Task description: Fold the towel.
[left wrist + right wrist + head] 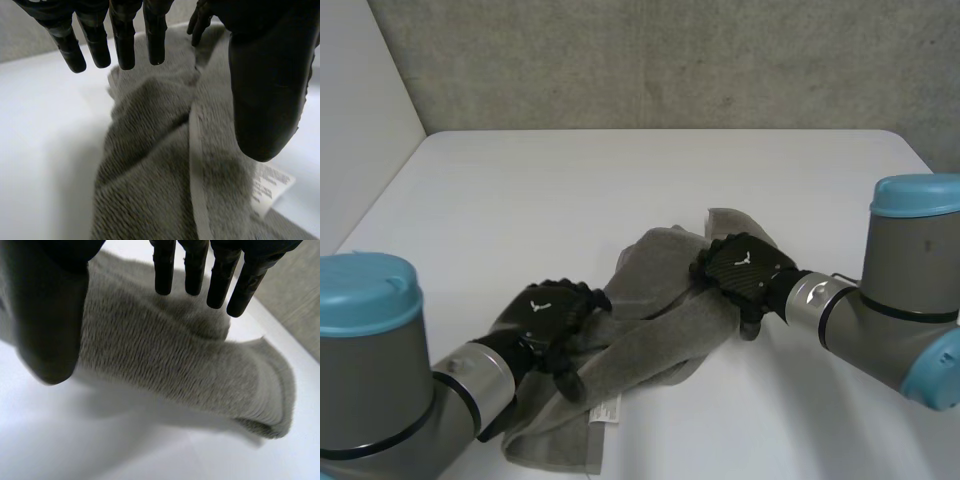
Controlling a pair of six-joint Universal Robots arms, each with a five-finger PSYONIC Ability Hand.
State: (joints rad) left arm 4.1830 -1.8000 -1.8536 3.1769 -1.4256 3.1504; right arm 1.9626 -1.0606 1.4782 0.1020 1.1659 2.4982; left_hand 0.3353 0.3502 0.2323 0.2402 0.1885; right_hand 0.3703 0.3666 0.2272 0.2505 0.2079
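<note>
A white table (520,200) carries a grey towel (660,320), which lies bunched and crumpled in a loose band near the table's front edge, running from beside the left arm (380,380) diagonally away toward the right arm (910,280). The left hand (552,312) rests over the nearer, left part of the towel, close to its hemmed edge. In its wrist view its fingers (122,40) reach out straight above the cloth with the thumb (265,90) well apart from them, so the hand stands spread and grips nothing, with the towel passing beneath its palm. The right hand (745,265) sits on the farther, right end of the towel, where a fold of cloth rises beside its knuckles. Its wrist view shows straight fingers (192,270) set apart from the thumb (47,315), the rumpled end of the towel lying under the palm between them and not pinched. A small white label (607,411) sticks out from the towel's near edge, just beside the left thumb.
</note>
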